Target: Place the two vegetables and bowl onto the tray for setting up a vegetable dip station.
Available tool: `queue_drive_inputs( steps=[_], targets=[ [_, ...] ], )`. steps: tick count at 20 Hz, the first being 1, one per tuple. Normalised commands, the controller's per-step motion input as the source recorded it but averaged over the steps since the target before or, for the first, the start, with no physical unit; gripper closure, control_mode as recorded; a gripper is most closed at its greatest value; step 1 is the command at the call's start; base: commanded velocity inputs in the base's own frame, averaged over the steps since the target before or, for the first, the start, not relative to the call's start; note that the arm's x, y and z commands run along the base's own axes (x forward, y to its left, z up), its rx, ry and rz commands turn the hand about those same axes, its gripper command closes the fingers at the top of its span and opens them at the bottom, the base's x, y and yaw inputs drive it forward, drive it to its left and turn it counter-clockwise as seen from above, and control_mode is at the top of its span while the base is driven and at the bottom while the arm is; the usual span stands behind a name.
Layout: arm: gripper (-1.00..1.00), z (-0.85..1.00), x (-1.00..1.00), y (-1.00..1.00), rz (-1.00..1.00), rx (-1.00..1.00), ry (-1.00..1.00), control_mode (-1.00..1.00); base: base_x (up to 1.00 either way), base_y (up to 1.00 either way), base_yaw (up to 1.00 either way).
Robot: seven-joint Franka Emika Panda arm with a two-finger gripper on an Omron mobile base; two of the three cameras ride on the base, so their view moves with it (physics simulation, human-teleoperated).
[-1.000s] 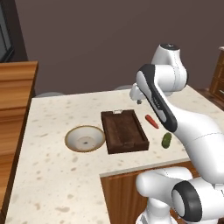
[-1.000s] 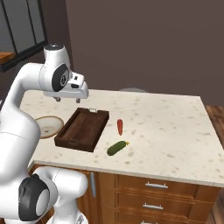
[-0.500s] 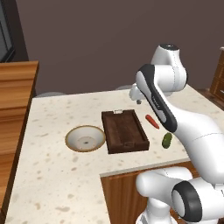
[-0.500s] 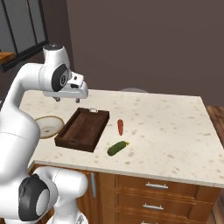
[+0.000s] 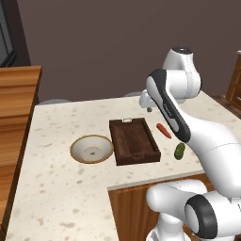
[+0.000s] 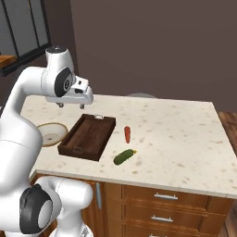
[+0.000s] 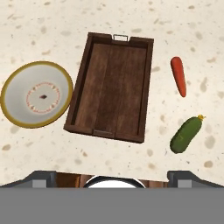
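While the gripper (image 6: 73,103) hangs in the air above the far end of the tray (image 7: 111,85), its fingers stand wide apart and hold nothing. That tray lies empty on the speckled counter (image 6: 176,134), a small metal handle at its far short end. To its left sits the bowl (image 7: 36,93) — off-white inside with a tan rim, just beside the tray's long edge and right up against it. On the other side lie the two vegetables: the carrot (image 7: 178,75) near the tray's far right corner, and the green cucumber (image 7: 186,134) closer to the counter's front edge, a little apart from both carrot and tray. Neither one touches anything but the counter.
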Motion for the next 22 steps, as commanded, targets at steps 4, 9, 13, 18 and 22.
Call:
queue_drive_inputs(
  steps=[4,9,13,18,22],
  targets=[
    [-1.00,0.00,0.00,0.00,0.00,0.00,0.00,-1.00,0.00,0.00,0.00],
    [-1.00,0.00,0.01,0.00,0.00,0.00,0.00,-1.00,0.00,0.00,0.00],
    [-1.00,-0.03,0.17,-0.05,0.00,-0.02,0.10,-1.00,0.00,0.00,0.00],
    [-1.00,-0.01,0.35,0.08,0.03,0.00,0.05,-1.00,0.00,0.00,0.00],
    [-1.00,0.00,0.33,0.34,0.21,0.03,0.01,-1.00,0.00,0.00,0.00]
  ],
)
